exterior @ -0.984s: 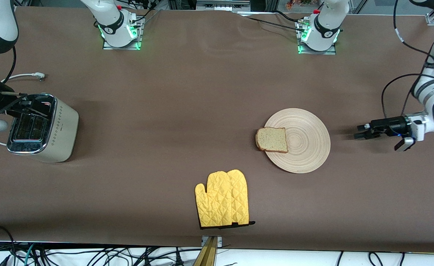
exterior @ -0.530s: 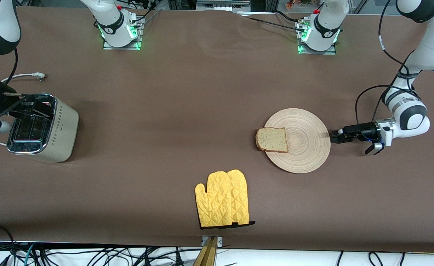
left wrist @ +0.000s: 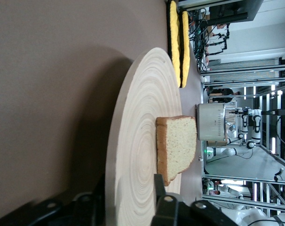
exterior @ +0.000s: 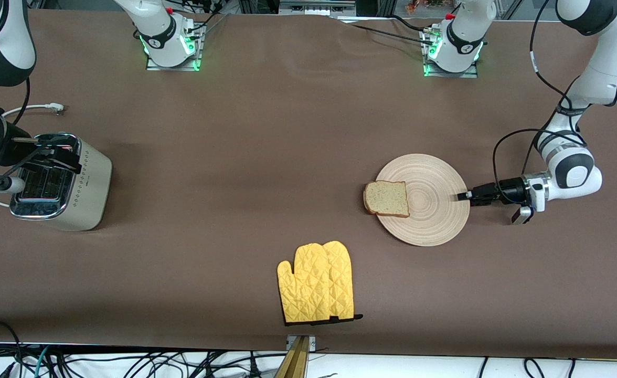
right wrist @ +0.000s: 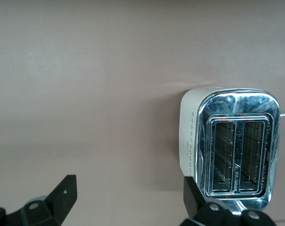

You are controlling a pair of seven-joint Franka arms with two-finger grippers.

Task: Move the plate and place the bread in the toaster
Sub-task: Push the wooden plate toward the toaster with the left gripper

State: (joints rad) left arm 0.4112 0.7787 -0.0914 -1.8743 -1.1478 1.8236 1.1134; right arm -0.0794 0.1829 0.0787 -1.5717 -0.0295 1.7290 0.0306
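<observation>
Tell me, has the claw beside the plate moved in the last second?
Yes. The left end effector has slid toward the plate, which has stayed put, and now reaches its rim.

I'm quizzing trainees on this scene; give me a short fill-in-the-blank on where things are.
1. The bread lies on the ____.
2. The left tool straddles the plate's ____.
3. The right tool is open over the ____.
4. The yellow ____ lies nearer the front camera than the plate.

Missing: plate; rim; toaster; mitt
</observation>
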